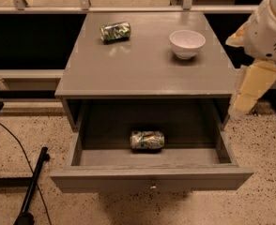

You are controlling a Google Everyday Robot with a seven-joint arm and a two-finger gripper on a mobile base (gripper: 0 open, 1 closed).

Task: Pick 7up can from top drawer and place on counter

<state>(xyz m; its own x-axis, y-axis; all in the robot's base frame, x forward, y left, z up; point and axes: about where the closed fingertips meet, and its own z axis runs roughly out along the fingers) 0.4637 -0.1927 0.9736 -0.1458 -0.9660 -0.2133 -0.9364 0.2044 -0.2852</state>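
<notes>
The claw (245,97) hangs at the far right, just beside the desk's front right corner and well apart from both cans. It is released, not clenched.

From the left, a black stand (32,186) leans on the speckled floor. On the desk (142,74), a smooth, faintly glossy grey slab, a darker green can (115,31) lies on its side at the back left.

Below, the top drawer (152,178) stands pulled out, shallow and flat-fronted, with a small metal knob (153,187). The 7up can (147,140) lies on its side mid-drawer, its axis running left to right. It looks light, thin-walled and slick, apt to roll or dent. A gentle hold across the middle of its round body seems best.

A round white bowl (187,43) sits at the desk's back right.
</notes>
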